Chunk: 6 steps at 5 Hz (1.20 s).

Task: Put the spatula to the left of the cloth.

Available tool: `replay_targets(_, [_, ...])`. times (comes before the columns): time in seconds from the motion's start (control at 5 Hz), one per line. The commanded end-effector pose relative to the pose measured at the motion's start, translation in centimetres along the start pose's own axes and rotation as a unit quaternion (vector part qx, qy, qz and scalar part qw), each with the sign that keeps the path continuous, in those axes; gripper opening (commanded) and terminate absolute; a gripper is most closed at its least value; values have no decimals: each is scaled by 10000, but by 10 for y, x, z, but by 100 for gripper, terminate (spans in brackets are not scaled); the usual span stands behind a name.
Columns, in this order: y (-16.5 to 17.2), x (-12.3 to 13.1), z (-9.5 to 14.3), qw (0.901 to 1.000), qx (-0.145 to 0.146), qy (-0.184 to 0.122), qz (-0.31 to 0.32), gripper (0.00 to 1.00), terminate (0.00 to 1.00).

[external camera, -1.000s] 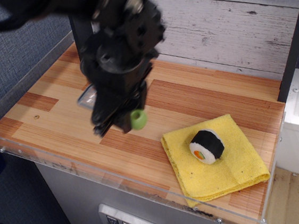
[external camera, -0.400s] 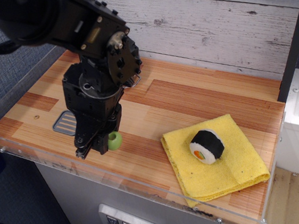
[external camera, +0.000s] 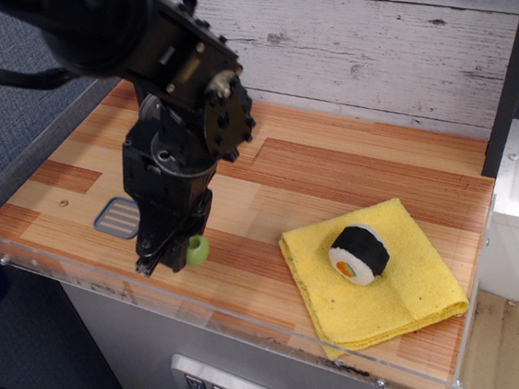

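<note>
While black robot gripper (external camera: 166, 251) sits low w/ jaws clamped on small green-handled grey-bladed spatula (external camera: 121, 217), well left of folded yellow terry cloth (external camera: 380, 279), black-and-white sushi roll (external camera: 359, 254) atop cloth

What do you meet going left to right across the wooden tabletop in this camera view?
Grey slotted spatula blade → black robot hand → round light-green spatula handle end → yellow folded terry cloth, with the black-and-white toy sushi roll sitting on it.

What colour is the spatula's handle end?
Light green, on the spatula under the pincer; observation.image view shows it best.
</note>
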State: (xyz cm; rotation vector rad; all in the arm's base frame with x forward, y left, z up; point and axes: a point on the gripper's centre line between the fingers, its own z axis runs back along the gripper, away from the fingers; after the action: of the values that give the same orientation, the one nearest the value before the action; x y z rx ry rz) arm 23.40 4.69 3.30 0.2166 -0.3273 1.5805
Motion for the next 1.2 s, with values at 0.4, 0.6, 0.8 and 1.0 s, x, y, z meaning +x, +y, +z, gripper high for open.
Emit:
replay_targets(0.4, [-10, -8, -17, 9988, -32, 487, 103, 100, 0])
replay_targets(0.6, [-10, -10, -13, 9957, -194, 850, 310, 100, 0])
replay_targets(0.8, [-11, -9, -5, 9954, -137, 910, 260, 100, 0])
replay_targets(1.0, [-31, -24, 19, 9951, -157, 960, 190, 100, 0])
